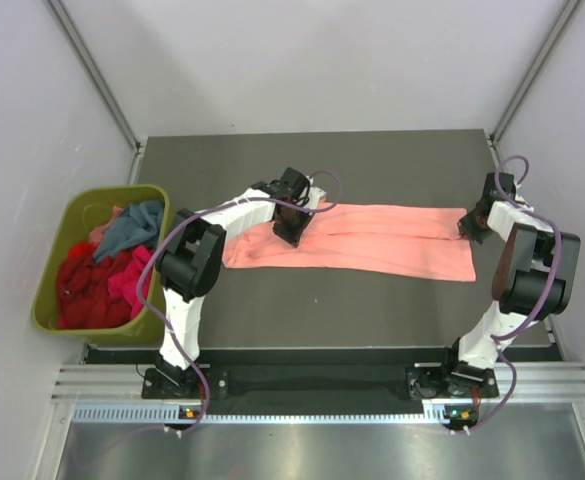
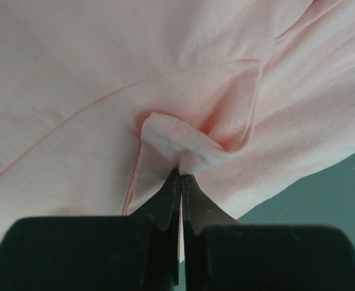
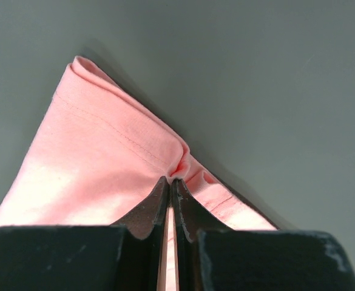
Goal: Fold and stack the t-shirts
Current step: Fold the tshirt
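L jaws, closest to the wrist cam, are pressing together on a small raised fold of the pink shirt (image 2: 104,73), w/ a stitched hem showing right at the pinch. Cloth is filling nearly all of that view; a sliver of the dark surface (image 2: 341,206) is showing at lower R.

R jaws are also clamping tight on the pink shirt, gripping its hemmed edge beside a rolled corner, w/ bare grey surface lying beyond.

From above, the pink shirt is lying stretched in a long band across the middle of the surface, running L to R. L arm (image 1: 197,260) is reaching over the band's L part, near its far edge. R arm (image 1: 532,265) is meeting the band's R end.

Olive bin (image 1: 47,290) is sitting just beside the surface's L edge, well apart from the pink shirt. It is holding red shirts (image 1: 82,285), a magenta shirt (image 1: 132,275) and a teal shirt (image 1: 132,228), all heaped loosely, teal lying toward the far side.
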`<state>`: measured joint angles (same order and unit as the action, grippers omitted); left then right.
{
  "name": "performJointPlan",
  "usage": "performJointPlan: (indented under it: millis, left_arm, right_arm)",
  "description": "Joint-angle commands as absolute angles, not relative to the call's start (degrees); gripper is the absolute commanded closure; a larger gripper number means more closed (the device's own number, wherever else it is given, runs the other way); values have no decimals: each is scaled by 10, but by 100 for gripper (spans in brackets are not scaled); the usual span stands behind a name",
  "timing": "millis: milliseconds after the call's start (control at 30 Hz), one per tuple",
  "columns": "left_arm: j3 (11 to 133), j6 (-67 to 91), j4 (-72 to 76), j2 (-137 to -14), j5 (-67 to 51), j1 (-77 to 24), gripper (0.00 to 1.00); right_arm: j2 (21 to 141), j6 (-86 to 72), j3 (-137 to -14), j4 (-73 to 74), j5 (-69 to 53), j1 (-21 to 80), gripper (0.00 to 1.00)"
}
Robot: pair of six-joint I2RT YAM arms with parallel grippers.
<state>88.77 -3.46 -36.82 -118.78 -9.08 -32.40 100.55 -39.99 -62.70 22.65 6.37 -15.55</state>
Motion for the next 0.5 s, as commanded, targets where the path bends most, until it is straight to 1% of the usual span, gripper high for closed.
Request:
performJointPlan:
  millis: [0,433,467]
  left_arm:
    - [905,-44,-375,-1172,-63,-326,100]
    - [907,-34,-407,-1113,-5,-326,100]
    - [907,-33,-408,-1108,14,-326,100]
  right_arm:
    - [1000,-389,-653,217,63,-163,99]
    - [991,-380,-654,222,63,-169,100]
    - [991,-379,-654,221,62,-169,100]
